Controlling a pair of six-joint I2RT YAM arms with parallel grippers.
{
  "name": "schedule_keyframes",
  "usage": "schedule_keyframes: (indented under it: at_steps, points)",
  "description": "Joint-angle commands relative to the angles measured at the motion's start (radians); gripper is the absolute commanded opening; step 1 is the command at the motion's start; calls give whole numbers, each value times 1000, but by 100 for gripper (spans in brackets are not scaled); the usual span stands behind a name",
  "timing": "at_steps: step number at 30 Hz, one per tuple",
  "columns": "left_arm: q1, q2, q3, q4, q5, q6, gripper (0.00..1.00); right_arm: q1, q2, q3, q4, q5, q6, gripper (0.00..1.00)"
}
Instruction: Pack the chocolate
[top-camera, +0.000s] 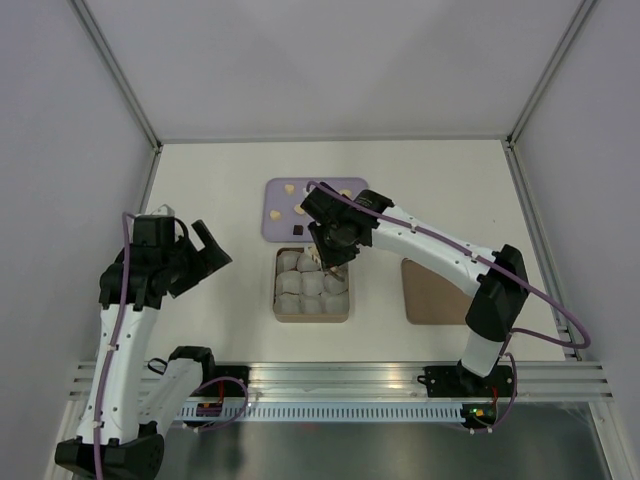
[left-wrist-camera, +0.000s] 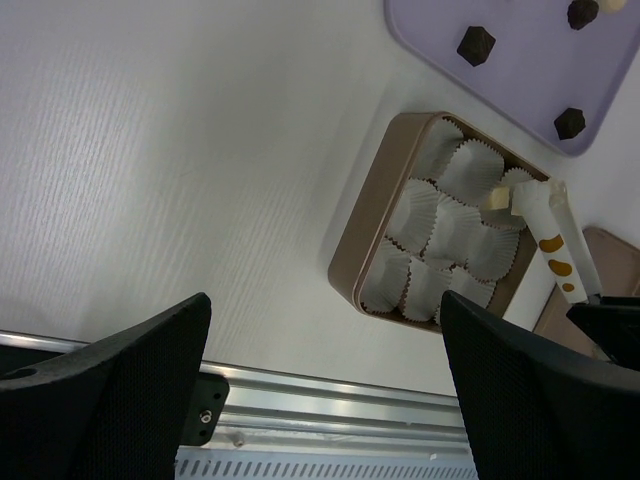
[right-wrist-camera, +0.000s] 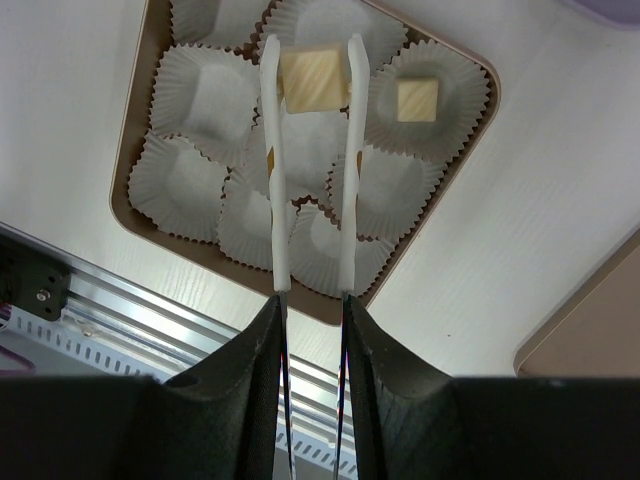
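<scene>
Top view: your right claw (top-camera: 335, 252) hangs over the box (top-camera: 312, 318), beside the purple tray (top-camera: 275, 232) that bears loose chocolate (top-camera: 289, 188). The left claw (top-camera: 205, 255) stands well apart, spread and empty. Left wrist view: the tongs (left-wrist-camera: 555, 235) carry a cream piece (left-wrist-camera: 497, 199) above the paper cups (left-wrist-camera: 455, 225). Right wrist view: the right claw is pressed onto the tongs, whose tips pinch that piece over one cup, just beside a cup holding a second piece (right-wrist-camera: 417, 99). The step in hand is placing. Next, you likely lower the tongs and ease the squeeze so the piece drops squarely in.
</scene>
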Motion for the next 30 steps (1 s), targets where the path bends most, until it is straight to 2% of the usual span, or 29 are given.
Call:
schedule_keyframes:
  at_steps: [1, 30]
  points:
    - [1, 4, -7, 56, 51, -35, 100, 8, -5, 3, 32, -10, 36, 16]
    - [-18, 58, -67, 161, 98, -33, 99, 32, 102, -22, 118, 4, 37, 17]
